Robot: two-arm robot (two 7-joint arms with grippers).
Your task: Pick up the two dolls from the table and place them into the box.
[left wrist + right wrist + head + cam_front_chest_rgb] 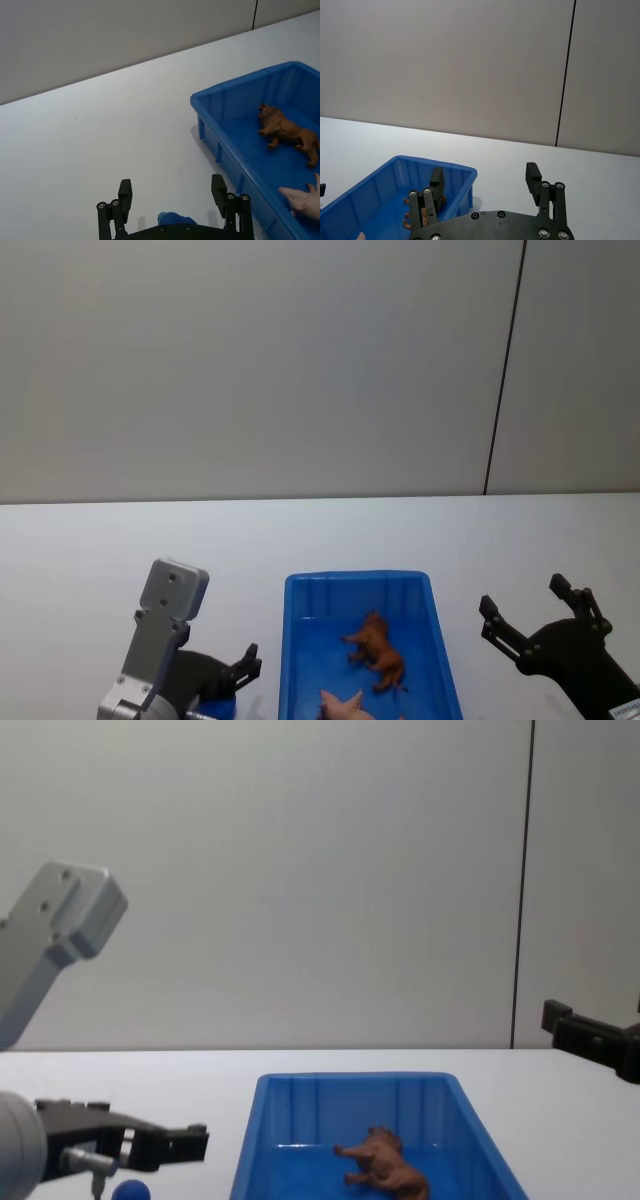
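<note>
Left gripper [172, 197] gapes over the half-hidden blue doll [176, 218] (brown doll [378, 650] boxed [300, 640]); right gripper [533, 615] agape.

Head looks down, chest looks level, wrists look forward close; all share the box [300, 640].

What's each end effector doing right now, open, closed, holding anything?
Left end effector: open, empty, over the blue doll on the table.
Right end effector: open, empty, beside the box.
</note>
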